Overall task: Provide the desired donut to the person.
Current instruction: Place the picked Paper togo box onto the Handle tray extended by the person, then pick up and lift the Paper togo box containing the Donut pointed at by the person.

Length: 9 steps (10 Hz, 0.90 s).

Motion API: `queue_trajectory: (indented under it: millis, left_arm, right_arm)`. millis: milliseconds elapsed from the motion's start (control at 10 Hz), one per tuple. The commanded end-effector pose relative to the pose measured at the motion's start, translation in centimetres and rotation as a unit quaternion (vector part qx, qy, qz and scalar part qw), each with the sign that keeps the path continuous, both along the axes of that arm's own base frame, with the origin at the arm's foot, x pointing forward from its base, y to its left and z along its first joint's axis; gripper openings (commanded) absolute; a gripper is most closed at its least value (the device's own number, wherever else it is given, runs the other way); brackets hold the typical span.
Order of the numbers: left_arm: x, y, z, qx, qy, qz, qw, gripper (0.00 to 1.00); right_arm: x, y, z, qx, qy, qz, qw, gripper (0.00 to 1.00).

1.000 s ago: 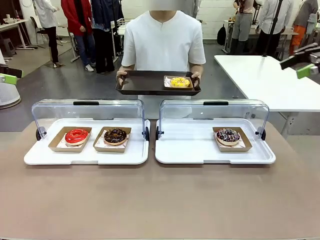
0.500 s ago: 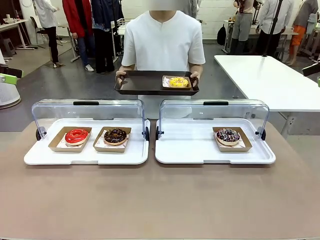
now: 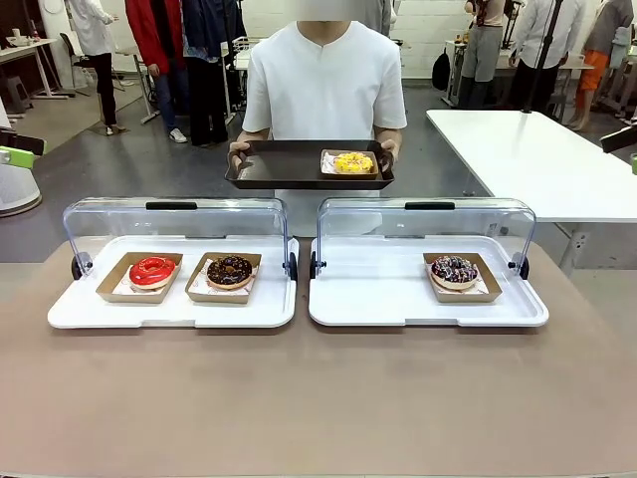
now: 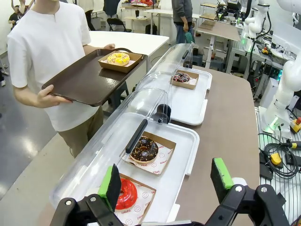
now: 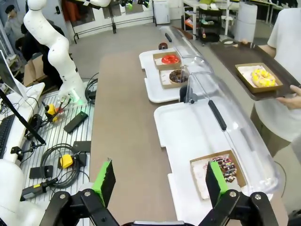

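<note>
The person point(image 3: 323, 80) stands at the far side of the surface point(image 3: 318, 398) holding a brown tray point(image 3: 279, 164) level in both hands. On the tray's right end sits the yellow donut point(image 3: 352, 161) in its cardboard boat point(image 3: 328, 169), so the wanted item appears to be delivered already. On the surface, two white display cases have their clear lids swung up. The left case point(image 3: 174, 311) holds a red donut point(image 3: 151, 271) and a chocolate donut point(image 3: 230, 270) side by side, each in its own boat. The right case point(image 3: 398, 304) holds a sprinkled donut point(image 3: 454, 270) near its right end. The left gripper point(image 4: 167, 178) hangs above the left case with its fingers point(image 4: 112, 181) spread wide and nothing between them. The right gripper point(image 5: 160, 178) hovers over the near edge of the right case, likewise released and empty. Any of these donuts is probably light, soft and easily dented, with icing that would smear or stick to the pads. The sensible hold is therefore the boat's cardboard wall, pinched gently since thin card buckles, and kept level so the donut does not slide out.
</note>
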State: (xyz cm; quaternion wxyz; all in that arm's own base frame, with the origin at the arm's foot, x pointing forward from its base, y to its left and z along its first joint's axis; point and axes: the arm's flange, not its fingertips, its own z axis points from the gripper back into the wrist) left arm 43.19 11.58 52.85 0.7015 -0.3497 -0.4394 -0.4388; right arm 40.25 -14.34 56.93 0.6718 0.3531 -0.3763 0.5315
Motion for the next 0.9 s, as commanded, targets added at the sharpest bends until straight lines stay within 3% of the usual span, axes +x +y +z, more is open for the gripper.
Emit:
queue_trajectory:
  millis: [0,800]
  left_arm:
    - [-0.11,-0.02,0.11,-0.004,-0.003,0.000,1.000,1.00]
    - [-0.11,-0.02,0.11,-0.004,-0.003,0.000,1.000,1.00]
  right_arm:
    - [0.15,0.07,0.14,0.000,0.003,-0.001,1.000,1.00]
    - [0.15,0.07,0.14,0.000,0.003,-0.001,1.000,1.00]
